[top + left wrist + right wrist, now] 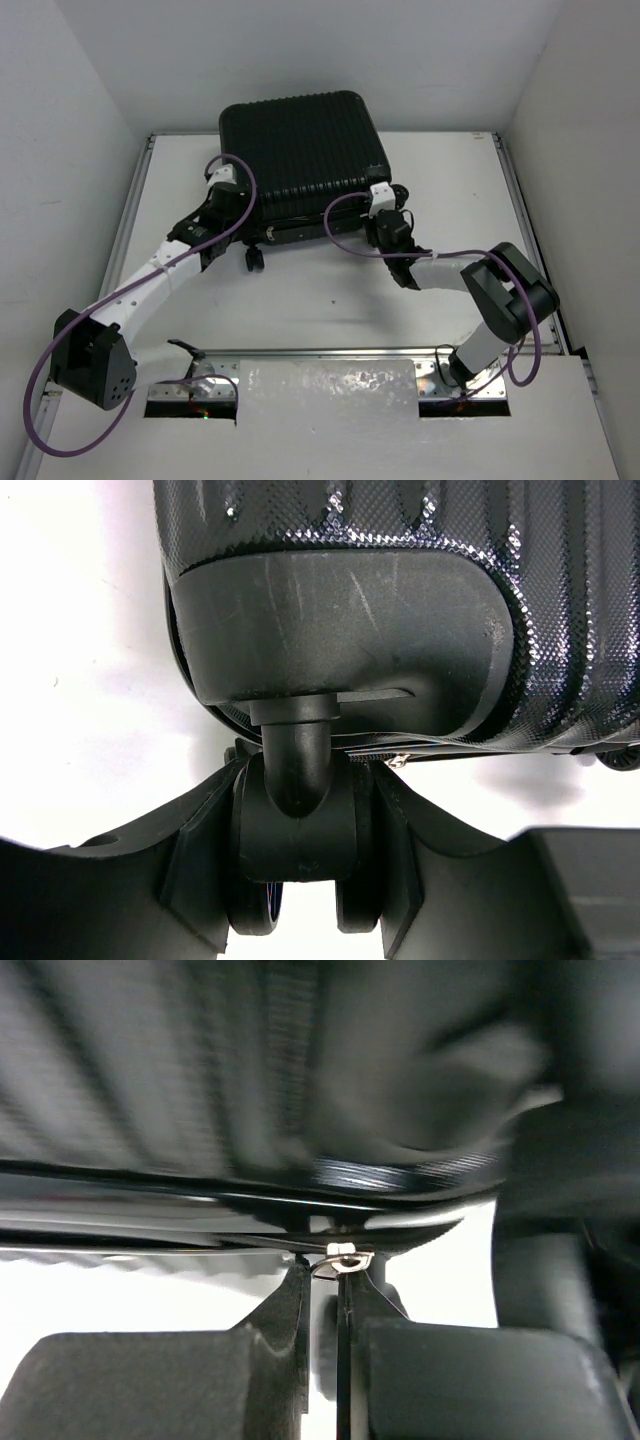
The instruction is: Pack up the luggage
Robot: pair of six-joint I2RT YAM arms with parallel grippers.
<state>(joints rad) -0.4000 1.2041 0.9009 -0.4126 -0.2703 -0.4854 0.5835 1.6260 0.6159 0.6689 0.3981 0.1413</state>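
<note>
Luggage [300, 150] lies shut and flat at the far middle of the worktop [330, 300], ribbed shell up. Its wheeled end faces my arm bases and the opposite end faces the far wall. I take its long axis to run near to far, turned a little off square, though from above it looks almost as wide as it is deep.

By my reading, the step in hand is zipping the case closed. My left gripper [305, 780] is at the near-left corner, its fingers clenched around the corner caster [300, 830], which I take to be bracing the case. My right gripper [325, 1278] is at the near-right corner, nearly closed, pinching the small metal zipper pull [341, 1258] just below the edge of the shell.

Next I should draw the pull along the zip line [120, 1252], following the curve of the corner and keeping the pinch tight, because the tab is tiny and could slip out. Meanwhile the left side has to hold the case so it doesn't slide or swivel. The right wrist view is blurred, so I cannot tell how much of the zip is open.
</note>
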